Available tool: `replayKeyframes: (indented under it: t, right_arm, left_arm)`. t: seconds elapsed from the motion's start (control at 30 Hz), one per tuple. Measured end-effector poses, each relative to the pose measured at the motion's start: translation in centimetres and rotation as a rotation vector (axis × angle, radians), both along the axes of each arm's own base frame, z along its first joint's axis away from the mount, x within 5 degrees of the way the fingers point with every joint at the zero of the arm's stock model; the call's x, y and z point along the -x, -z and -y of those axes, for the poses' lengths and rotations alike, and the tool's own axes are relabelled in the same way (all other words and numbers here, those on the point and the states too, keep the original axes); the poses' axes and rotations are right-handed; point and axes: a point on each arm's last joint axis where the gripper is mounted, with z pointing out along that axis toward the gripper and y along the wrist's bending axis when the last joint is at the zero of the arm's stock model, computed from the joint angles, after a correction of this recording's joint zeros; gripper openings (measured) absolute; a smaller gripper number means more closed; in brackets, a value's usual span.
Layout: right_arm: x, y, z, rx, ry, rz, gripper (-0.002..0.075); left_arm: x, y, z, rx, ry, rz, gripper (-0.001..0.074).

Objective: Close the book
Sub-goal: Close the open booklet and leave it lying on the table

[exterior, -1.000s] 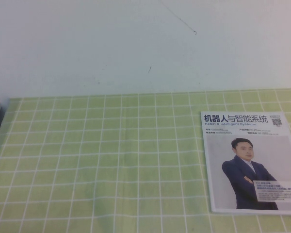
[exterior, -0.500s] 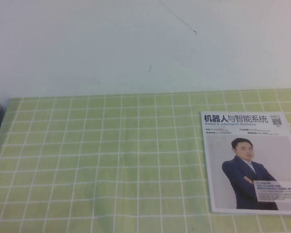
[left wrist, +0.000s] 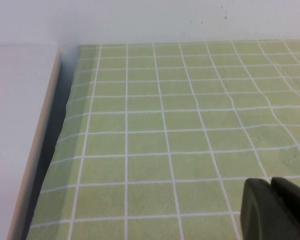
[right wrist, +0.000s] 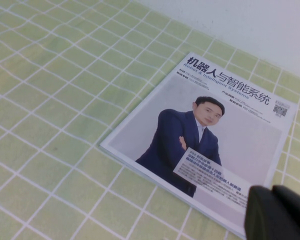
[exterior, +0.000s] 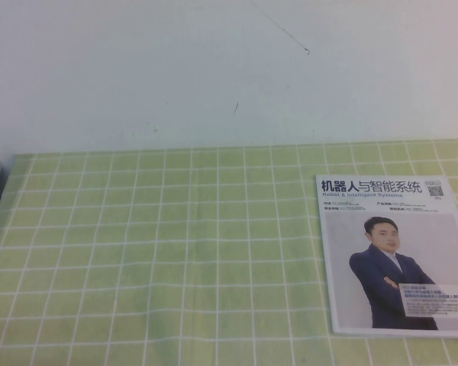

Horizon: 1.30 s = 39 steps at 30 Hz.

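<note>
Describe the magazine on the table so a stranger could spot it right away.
On the green checked tablecloth, look to the robot's right side, near the right gripper; the left gripper hangs over bare cloth. The magazine lies there flat and closed. It alone is printed: a man in a dark suit under a Chinese title.

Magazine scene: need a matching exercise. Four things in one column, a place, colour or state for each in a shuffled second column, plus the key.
Things:
1. magazine
2. tablecloth
3. left gripper
4. right gripper

Descriptions:
A. green with a white grid
B. over bare cloth, near a white board
C. closed, cover up, on the robot's right
D. by the magazine's edge, fingers shut

Pairs: 1-C, 2-A, 3-B, 4-D
</note>
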Motion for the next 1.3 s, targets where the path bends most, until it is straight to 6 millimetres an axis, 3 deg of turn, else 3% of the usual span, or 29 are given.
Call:
replayKeyframes:
  t: [1.1,1.3]
  right_arm:
    - [0.2,0.1,0.2,0.054,0.006,0.053,-0.0003]
    - [-0.1,0.0,1.7,0.034,0.208,0.072,-0.0003]
  left_arm:
    - [0.0,0.0,0.0,-0.007,0.0,-0.006,-0.0004]
    - [0.0,0.0,0.0,-0.008,0.0,-0.007,-0.0004]
